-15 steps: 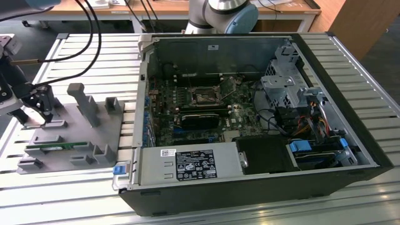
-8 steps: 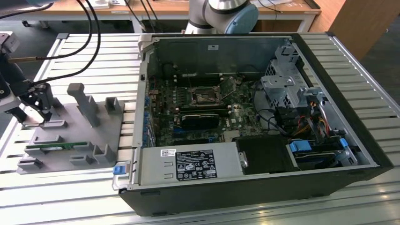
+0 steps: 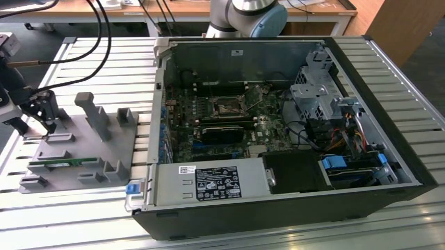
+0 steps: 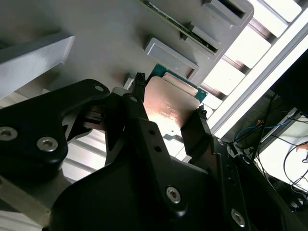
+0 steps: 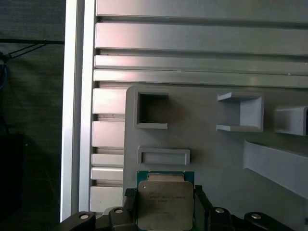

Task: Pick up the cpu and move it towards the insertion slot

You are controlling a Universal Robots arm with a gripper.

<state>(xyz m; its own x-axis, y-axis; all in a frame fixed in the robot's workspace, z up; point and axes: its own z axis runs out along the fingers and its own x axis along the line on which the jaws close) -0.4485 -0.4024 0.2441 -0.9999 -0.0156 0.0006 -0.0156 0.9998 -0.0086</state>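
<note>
Second wrist view shows one cpu [image 4: 169, 103] set between the two black fingers [image 4: 144, 130] of the single pincer [image 4: 170, 94], which is clamped on it by two opposite edges. The chip is a flat square. Its metal top is shiny and catches a warm, coppery reflection here, while in the first wrist view the same top reads as pale silver with fine dark print. A green board edge shows along one side of it in both wrist views. The chip sits over one grey plate [image 4: 96, 43], just beside a low rectangular frame [image 5: 163, 156] moulded on that plate; whether its underside touches the plate I cannot tell. The first wrist view also counts one square pocket [image 5: 151, 108] and one U-shaped bracket [image 5: 240, 113] on the plate, both well apart from the chip. In the exterior view the pincer [image 3: 43, 119] stands over the plate at the exterior view's left, and the plate lies on a slatted metal surface [image 3: 104, 62]. One green memory stick [image 3: 66, 162] lies in a holder on the plate. One open computer case [image 3: 278, 208] stands beside the plate, toward the exterior view's right. Inside it is one insertion slot [image 3: 228, 107], a dark square framed in silver metal, set on the board and well apart from the pincer and its chip.
</note>
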